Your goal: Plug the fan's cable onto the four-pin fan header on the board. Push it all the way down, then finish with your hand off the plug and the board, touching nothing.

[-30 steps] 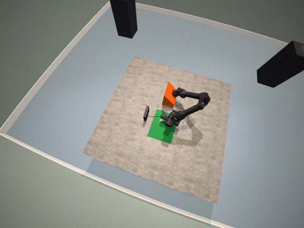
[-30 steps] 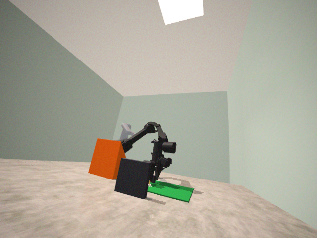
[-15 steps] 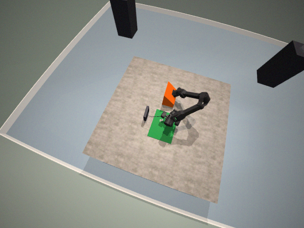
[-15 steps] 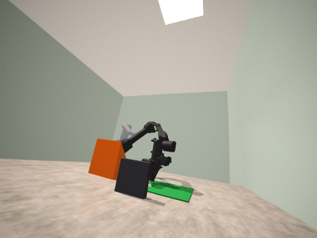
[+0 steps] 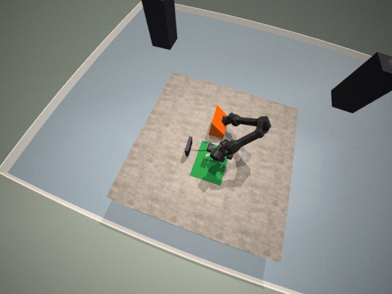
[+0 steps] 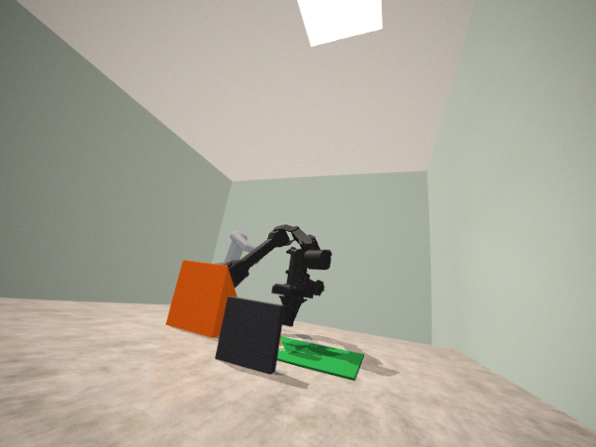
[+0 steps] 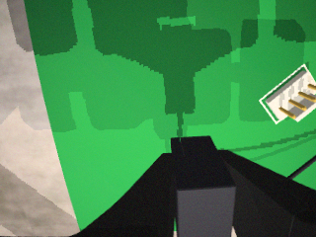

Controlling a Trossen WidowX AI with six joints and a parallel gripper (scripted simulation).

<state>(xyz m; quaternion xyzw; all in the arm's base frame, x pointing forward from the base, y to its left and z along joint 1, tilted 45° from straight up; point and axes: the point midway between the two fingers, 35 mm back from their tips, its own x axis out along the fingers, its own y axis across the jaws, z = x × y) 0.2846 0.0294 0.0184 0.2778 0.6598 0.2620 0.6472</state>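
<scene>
The end effector (image 7: 197, 178) grips the dark, boxy grey plug (image 7: 203, 207) above the green board (image 7: 113, 93); the white four-pin header (image 7: 294, 94) sits apart.

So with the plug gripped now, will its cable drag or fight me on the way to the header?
Probably little. The cable looks thin and slack across the board, so likely floppy. The plug looks blocky and rigid in the pincer, unlikely to flex. The header sits close by.

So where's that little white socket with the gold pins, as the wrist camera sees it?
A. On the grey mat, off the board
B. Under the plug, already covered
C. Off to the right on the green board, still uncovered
C: the white header lies bare on the green board, right of the plug that the gripper holds.
</scene>
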